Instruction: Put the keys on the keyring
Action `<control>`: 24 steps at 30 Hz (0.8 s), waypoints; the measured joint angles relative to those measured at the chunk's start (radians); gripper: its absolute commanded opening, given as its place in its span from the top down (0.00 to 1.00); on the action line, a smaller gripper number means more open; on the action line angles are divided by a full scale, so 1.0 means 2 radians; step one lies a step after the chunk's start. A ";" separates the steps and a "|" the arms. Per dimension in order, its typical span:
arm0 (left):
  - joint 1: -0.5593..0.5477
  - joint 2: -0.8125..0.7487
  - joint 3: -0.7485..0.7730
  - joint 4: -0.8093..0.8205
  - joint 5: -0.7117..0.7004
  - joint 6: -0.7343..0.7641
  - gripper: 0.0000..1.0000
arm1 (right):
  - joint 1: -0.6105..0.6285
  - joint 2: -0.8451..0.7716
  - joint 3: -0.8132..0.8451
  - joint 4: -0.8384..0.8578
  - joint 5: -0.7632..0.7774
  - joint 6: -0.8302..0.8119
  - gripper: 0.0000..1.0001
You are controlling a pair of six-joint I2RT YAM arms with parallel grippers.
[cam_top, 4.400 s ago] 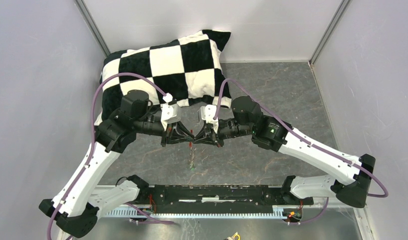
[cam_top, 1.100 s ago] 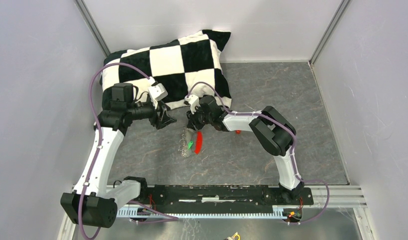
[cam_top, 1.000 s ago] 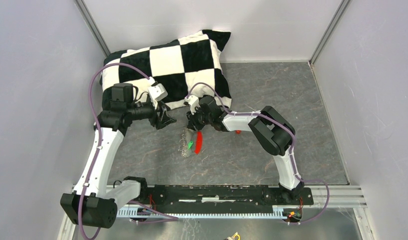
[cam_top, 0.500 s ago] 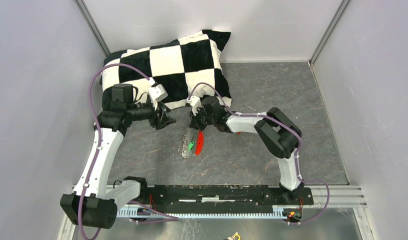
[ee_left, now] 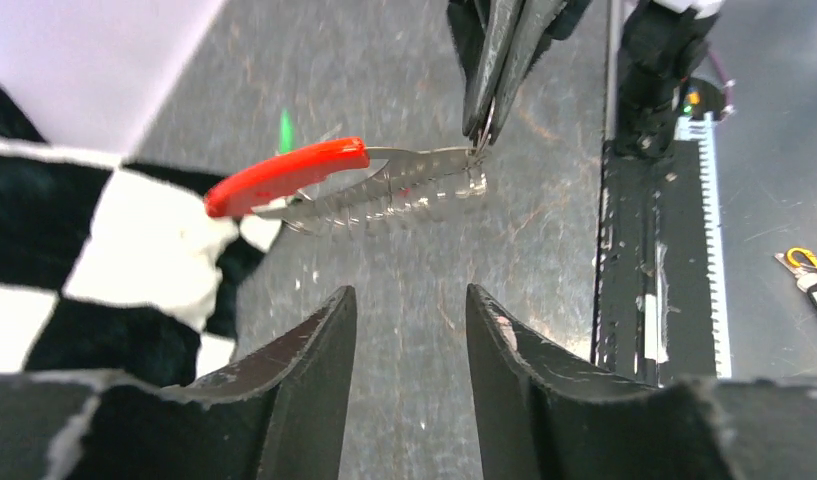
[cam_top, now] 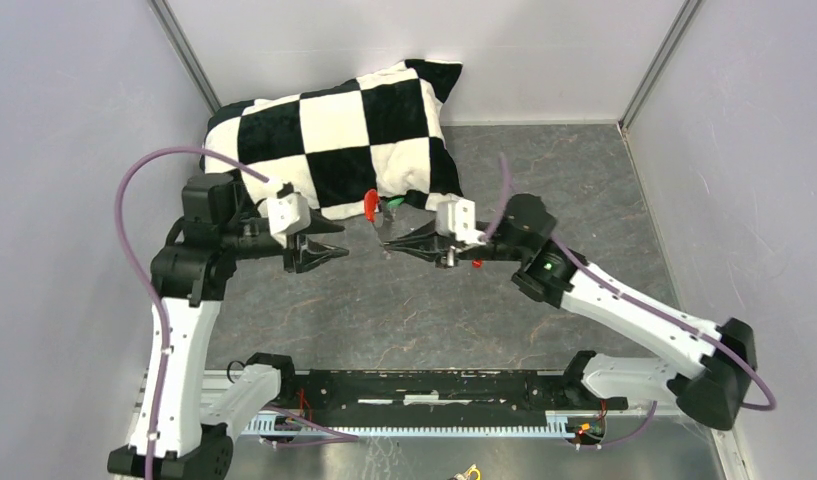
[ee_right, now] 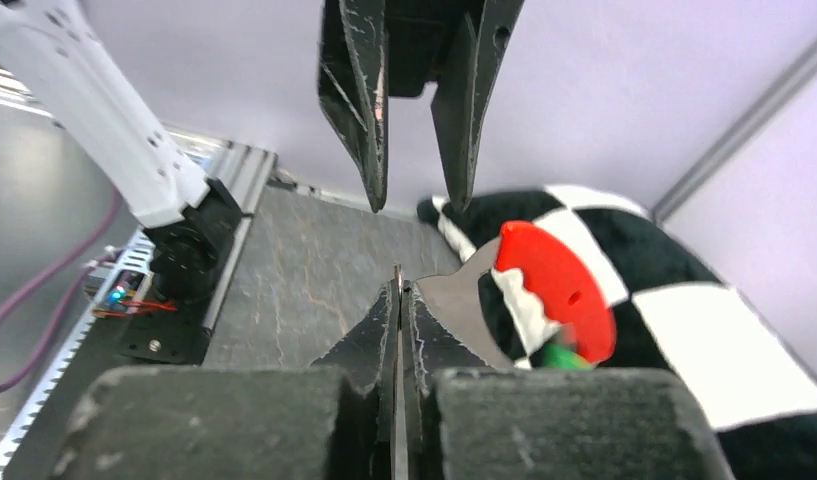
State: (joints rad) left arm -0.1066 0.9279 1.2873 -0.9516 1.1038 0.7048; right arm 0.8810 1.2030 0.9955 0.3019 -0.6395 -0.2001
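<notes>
My right gripper (cam_top: 388,246) is shut on the thin silvery metal of the keyring (ee_left: 414,190), holding it off the table. Its curved red fob (cam_top: 370,203) sticks out towards the pillow. The green-headed key (cam_top: 387,207) shows right beside the fob (ee_right: 554,290), raised with it. The green key (ee_right: 559,355) peeks out below the fob. A small red-headed key (cam_top: 476,264) lies on the table, half hidden under the right wrist. My left gripper (cam_top: 334,254) points at the right one from a short way off, open and empty. In the left wrist view the left gripper (ee_left: 409,300) sits just below the ring.
A black-and-white checked pillow (cam_top: 324,130) lies at the back left, close behind both grippers. Grey walls close in the dark stone-patterned table (cam_top: 564,190) on three sides. The black base rail (cam_top: 434,385) runs along the near edge.
The right gripper closed on the keyring and lifted it off the table, its arm swinging round. The left arm turned to face it and its jaws narrowed.
</notes>
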 measured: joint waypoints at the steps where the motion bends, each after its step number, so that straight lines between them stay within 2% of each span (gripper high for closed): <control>1: -0.002 -0.009 0.007 -0.002 0.013 0.000 0.51 | 0.003 -0.016 0.001 0.001 -0.014 -0.001 0.99; 6: -0.007 -0.038 0.045 -0.005 0.086 -0.004 0.52 | 0.005 -0.042 0.023 -0.002 -0.065 0.007 0.99; 12: -0.007 -0.071 0.055 0.016 0.143 -0.048 0.53 | 0.027 -0.042 0.027 -0.001 -0.085 0.042 0.99; 16: -0.007 -0.082 0.041 0.030 0.159 -0.074 0.50 | 0.059 -0.041 0.037 -0.003 -0.083 0.047 0.99; 24: -0.007 -0.082 0.022 0.035 0.162 -0.081 0.52 | 0.112 -0.038 0.064 -0.019 -0.051 0.028 0.99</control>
State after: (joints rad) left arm -0.1200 0.7631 1.3312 -0.8825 1.4284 0.5423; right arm 1.1049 1.1267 1.1240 0.2642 -0.7406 -0.1440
